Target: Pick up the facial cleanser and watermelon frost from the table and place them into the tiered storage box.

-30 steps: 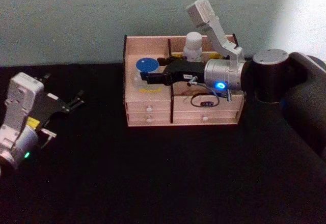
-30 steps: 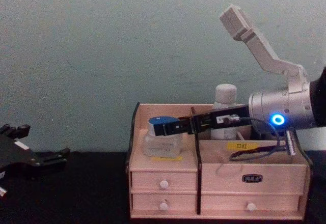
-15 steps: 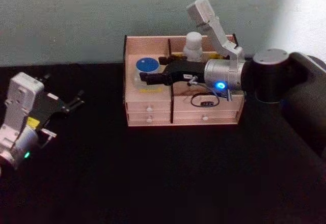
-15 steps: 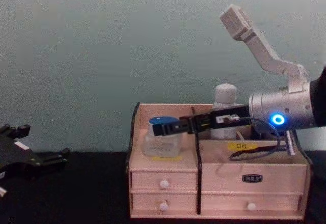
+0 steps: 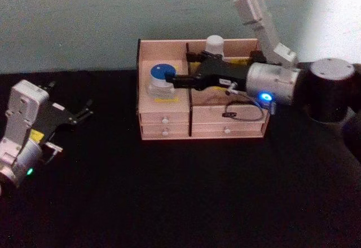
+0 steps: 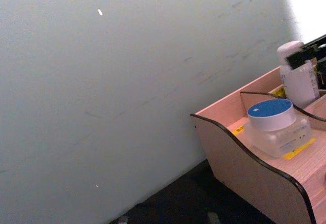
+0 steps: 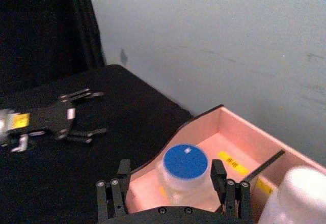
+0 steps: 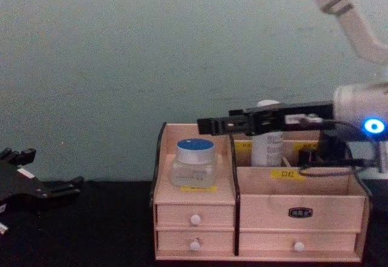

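In the head view the right gripper (image 5: pixel 171 81) reaches across the tiered storage box (image 5: pixel 200 125), fingers spread and empty just beside the blue-lidded jar (image 5: pixel 161 78) in the left compartment, a white bottle (image 5: pixel 215 45) stands in the back compartment, and the left gripper (image 5: pixel 84 113) is held open above the black table (image 5: pixel 180 197) well to the left. The left wrist view shows the jar (image 6: pixel 275 126) standing upright on the box's shelf with the bottle (image 6: pixel 297 76) behind it, and the right wrist view shows the released fingers (image 7: pixel 122 175) either side of the jar (image 7: pixel 186 175), not touching. From the chest, the right gripper (image 8: pixel 203 125) hangs above the jar (image 8: pixel 194 162), clear of the lid.
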Controlling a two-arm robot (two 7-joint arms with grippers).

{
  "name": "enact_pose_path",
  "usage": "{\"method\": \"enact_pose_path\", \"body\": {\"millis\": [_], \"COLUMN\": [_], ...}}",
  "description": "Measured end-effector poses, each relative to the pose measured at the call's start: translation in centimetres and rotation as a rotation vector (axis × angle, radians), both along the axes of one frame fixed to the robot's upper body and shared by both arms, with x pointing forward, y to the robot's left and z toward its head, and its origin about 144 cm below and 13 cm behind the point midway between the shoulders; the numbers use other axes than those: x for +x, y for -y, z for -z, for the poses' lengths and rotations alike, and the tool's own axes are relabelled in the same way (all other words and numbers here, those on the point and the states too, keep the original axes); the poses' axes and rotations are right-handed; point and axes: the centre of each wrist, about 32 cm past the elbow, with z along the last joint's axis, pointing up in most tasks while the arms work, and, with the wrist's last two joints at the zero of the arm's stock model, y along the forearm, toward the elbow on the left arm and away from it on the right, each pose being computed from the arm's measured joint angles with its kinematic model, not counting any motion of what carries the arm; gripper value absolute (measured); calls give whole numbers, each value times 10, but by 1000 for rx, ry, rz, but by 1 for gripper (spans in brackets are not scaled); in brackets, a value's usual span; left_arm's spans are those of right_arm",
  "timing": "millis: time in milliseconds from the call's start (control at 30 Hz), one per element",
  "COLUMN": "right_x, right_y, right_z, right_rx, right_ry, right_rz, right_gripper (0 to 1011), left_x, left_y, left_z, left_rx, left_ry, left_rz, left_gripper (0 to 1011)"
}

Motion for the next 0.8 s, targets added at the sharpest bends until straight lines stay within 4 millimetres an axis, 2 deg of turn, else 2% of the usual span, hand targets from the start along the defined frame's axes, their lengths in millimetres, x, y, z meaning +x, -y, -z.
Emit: {"method": "enact_pose_path", "body": {"millis": [300,400,467,600,800], "right_x": [-42,-61,-65,-86,-105], "right_y": [47,68,72,92,107], "right_z": [-1,1,1,3,4], "right_rx": [22,-1,-6,-43,-63], "right_ry": [-55,-66,-66,-43,21], "right_rz": [-17,50,68,210,401], "right_gripper": [1003,1003,1002,1003,1003], "left_x": [0,0,0,0,0], "left_y": [0,0,0,0,0], "left_z": [0,0,0,0,0], "left_rx": [0,0,0,0,0], "left_ry": [0,0,0,0,0], "left_rz": [0,0,0,0,0], "left_gripper": [1001,1001,1001,1001,1001]}}
